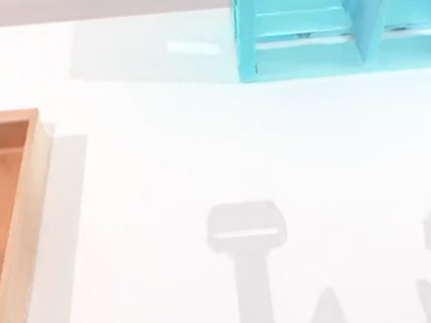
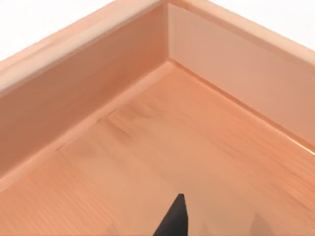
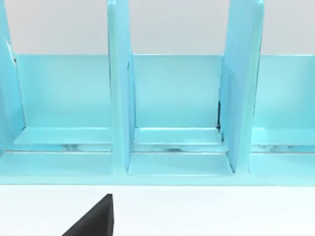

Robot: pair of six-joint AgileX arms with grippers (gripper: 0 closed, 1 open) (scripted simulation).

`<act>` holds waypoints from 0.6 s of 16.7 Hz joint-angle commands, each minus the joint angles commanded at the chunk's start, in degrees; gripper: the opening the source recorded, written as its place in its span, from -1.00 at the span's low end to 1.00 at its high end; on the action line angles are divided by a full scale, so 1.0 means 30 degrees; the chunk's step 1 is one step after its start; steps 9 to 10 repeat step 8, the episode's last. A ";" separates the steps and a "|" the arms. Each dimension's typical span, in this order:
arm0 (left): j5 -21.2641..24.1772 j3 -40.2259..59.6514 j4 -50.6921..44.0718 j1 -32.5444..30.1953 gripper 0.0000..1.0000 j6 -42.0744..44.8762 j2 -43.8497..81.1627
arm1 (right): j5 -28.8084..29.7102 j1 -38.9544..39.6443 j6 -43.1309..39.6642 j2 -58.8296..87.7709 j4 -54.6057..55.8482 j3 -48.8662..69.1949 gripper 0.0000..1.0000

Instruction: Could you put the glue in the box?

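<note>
Box (image 1: 40,158) floor visible bare beneath left hand (image 2: 173,221); whether either hand is open, I cannot tell.

From above, I am looking at the box (image 1: 31,194) lying at the table's (image 1: 199,148) left edge, reddish floor showing. The turquoise frame (image 1: 340,37) is standing at the far right. Grey shadows are falling across the near side.

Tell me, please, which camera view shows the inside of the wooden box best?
The left wrist view: it looks straight into the box, showing an inner corner, two walls and bare floor. The top view catches its right rim at the table's left edge.
</note>
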 joint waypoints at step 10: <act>0.0000 0.0000 0.0000 0.0000 1.00 0.0000 0.0000 | 0.0000 0.0000 0.0000 0.0000 0.0000 0.0000 1.00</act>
